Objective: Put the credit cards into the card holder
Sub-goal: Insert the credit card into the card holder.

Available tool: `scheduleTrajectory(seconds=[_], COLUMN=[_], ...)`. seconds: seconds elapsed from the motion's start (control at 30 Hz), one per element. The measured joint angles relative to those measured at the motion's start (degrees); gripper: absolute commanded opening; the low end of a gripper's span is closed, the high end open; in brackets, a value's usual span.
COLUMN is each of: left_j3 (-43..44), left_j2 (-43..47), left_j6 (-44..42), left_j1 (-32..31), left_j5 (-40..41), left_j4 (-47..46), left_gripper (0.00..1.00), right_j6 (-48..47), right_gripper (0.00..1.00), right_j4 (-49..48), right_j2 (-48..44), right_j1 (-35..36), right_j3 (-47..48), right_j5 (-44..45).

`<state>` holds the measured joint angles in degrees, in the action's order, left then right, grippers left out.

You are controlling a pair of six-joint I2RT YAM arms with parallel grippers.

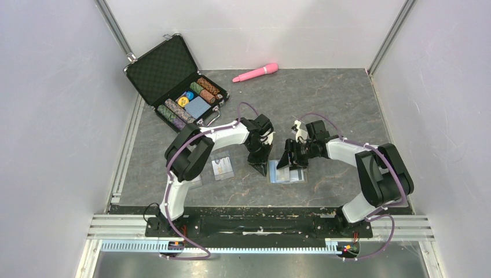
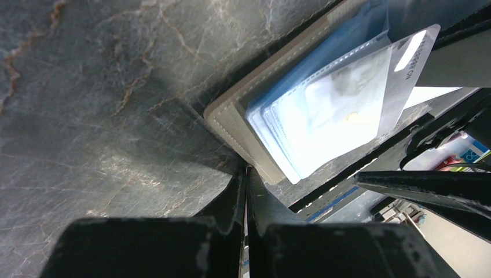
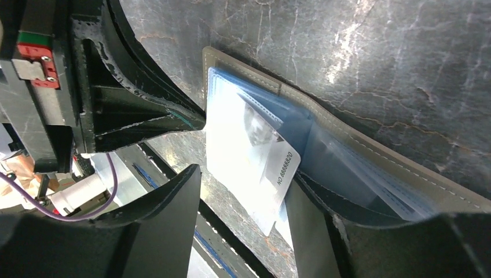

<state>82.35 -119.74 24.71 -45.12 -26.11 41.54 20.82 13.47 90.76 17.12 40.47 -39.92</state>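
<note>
Credit card (image 3: 255, 156): thin, likely stiff, slick; half-in card holder (image 3: 370, 168), frame centre; take by protruding edge. Right hand (image 3: 249, 188) spread; left hand (image 2: 246, 174) pressed together.

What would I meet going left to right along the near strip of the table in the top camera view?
A loose credit card → left pincer → card holder → right arm's elbow.

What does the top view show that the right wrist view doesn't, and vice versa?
Only top: a loose card on the table by the left arm, and the chip case. Only right wrist: a card sticking partway out of the holder, its number showing. Both: left gripper shut at the holder's edge, right gripper open.
</note>
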Motion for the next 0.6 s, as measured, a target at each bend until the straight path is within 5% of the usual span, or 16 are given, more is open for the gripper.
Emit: scheduleTrajectory(seconds=[0.23, 0.6], left_j3=[1.6, 4.3], left_j2=[-1.2, -3.1], left_j6=[0.0, 0.0], left_j1=[0.0, 0.0], left_j5=[-0.9, -1.6], left_j4=[0.4, 3.3], left_gripper=[0.02, 0.02], right_j6=[-0.7, 5.4], right_gripper=[0.3, 0.38], right_j4=[1.9, -4.9], right_j2=[0.3, 2.6], right_j1=[1.1, 2.8], right_j3=[0.7, -0.5], right_j5=[3.0, -0.4])
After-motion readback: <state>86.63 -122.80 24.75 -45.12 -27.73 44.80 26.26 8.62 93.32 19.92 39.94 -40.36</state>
